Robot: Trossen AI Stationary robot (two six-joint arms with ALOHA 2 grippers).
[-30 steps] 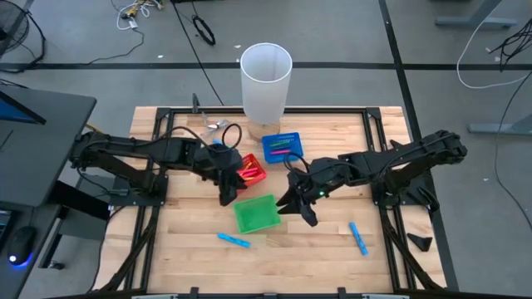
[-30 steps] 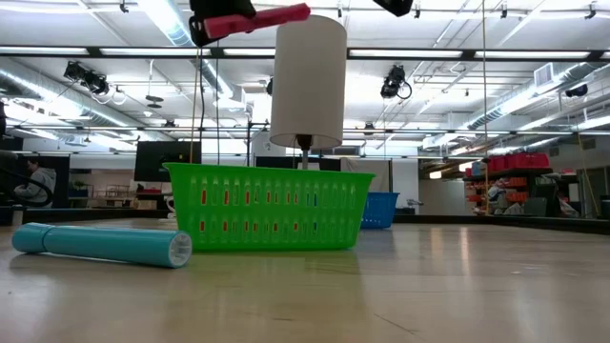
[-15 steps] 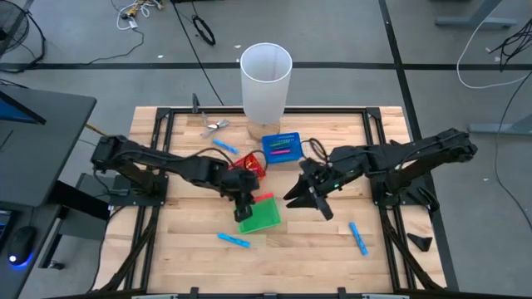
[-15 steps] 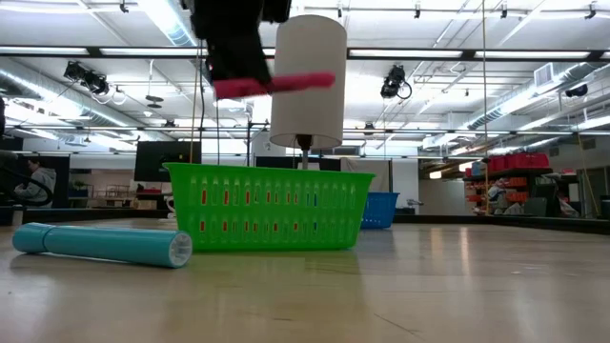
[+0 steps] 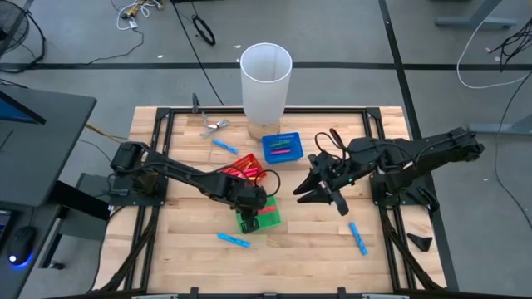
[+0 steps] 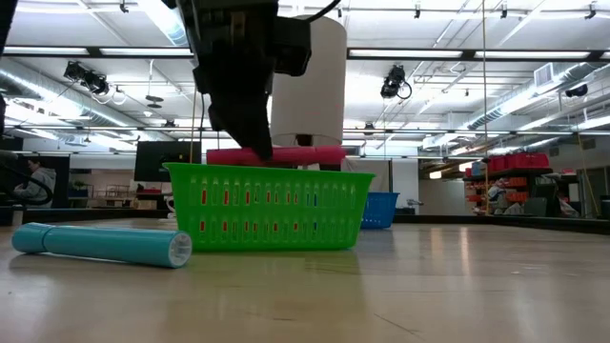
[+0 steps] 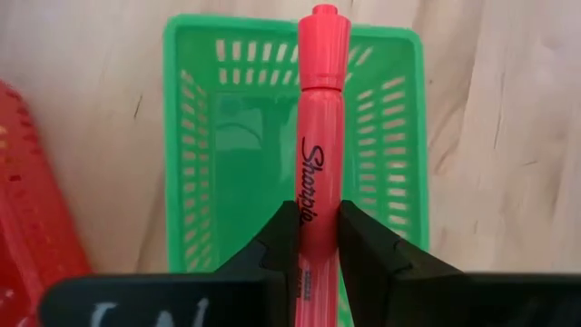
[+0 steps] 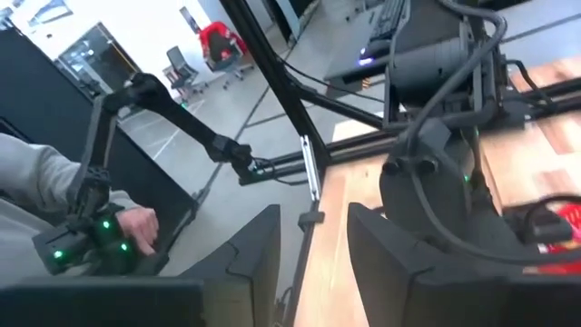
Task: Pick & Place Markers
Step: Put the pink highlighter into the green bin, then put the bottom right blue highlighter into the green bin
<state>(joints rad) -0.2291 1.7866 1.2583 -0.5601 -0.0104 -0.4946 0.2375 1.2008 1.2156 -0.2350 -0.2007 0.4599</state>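
The left gripper (image 7: 309, 238) is hanging directly over the green basket (image 5: 259, 217), with its jaws clamped on a pink marker (image 7: 319, 136). In the left wrist view the marker is passing between the two dark fingers (image 7: 280, 238) and reaching out lengthwise across the basket's open top. In the low view the marker (image 6: 276, 154) is lying level, just above the basket's rim (image 6: 267, 172), and is not resting on it; the left gripper (image 6: 250, 143) is holding it from above.

The right gripper (image 5: 320, 190) is waiting well to the right of the green basket, above bare table (image 5: 391, 241). In the right wrist view its fingers (image 8: 257, 250) are standing apart with nothing between them.

Other markers are lying loose on the table: one light blue marker (image 5: 233, 241) just in front of the green basket, a second (image 5: 358, 237) near the right front, and a third (image 5: 222, 146) near the red basket (image 5: 247, 169). The red basket is sitting just beside the green one, on its far side. The blue basket (image 5: 282, 147) is holding several markers, green and pink ones among them. A white cylinder (image 5: 266, 83) is standing upright behind the blue basket. A small metal clip (image 5: 214, 125) is lying near the table's far left.

In the right wrist view, a person's hand (image 8: 136, 227) and grey sleeve (image 8: 36, 177) are showing beyond the table.
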